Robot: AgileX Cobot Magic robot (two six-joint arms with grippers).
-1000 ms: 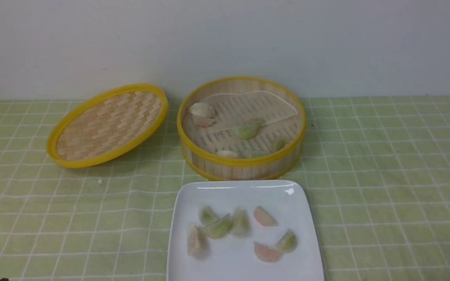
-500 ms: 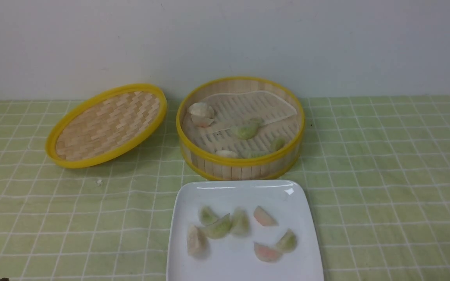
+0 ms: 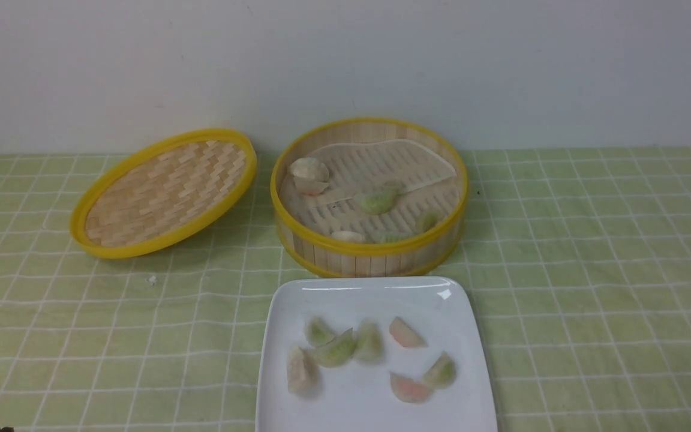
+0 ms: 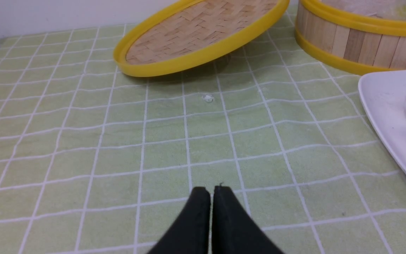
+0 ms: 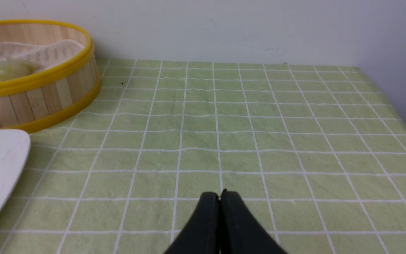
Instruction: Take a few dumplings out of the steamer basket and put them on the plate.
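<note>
1. Four pale green dumplings [image 3: 336,350] lie on the plate [image 3: 375,294], three bunched toward its left half and one near the right, touching a pinkish-orange dumpling [image 3: 408,389]; a second pinkish one [image 3: 405,333] sits farther back, and a whitish dumpling [image 3: 301,371] lies at the left.
2. Green dumplings also sit in the steamer basket [image 3: 369,255]: one near the middle [image 3: 375,201], another toward the right wall [image 3: 426,221], a third partly hidden by the near rim; whitish ones [image 3: 309,170] rest at the back left on the rumpled white liner [image 3: 381,159].
3. Plate and basket stand just beside each other on the green checked cloth [image 3: 591,270], basket behind, plate in front.
4. Left of the basket the woven lid [image 3: 162,192] leans tilted, one edge raised; a small white crumb [image 3: 152,279] lies on the cloth before it.
5. Left gripper [image 4: 211,190]: black fingers pressed together, holding nothing, low over bare cloth, well apart from the plate's edge.
6. Right gripper [image 5: 220,194]: fingers likewise pressed together and empty, over cloth to the right of plate and basket.
</note>
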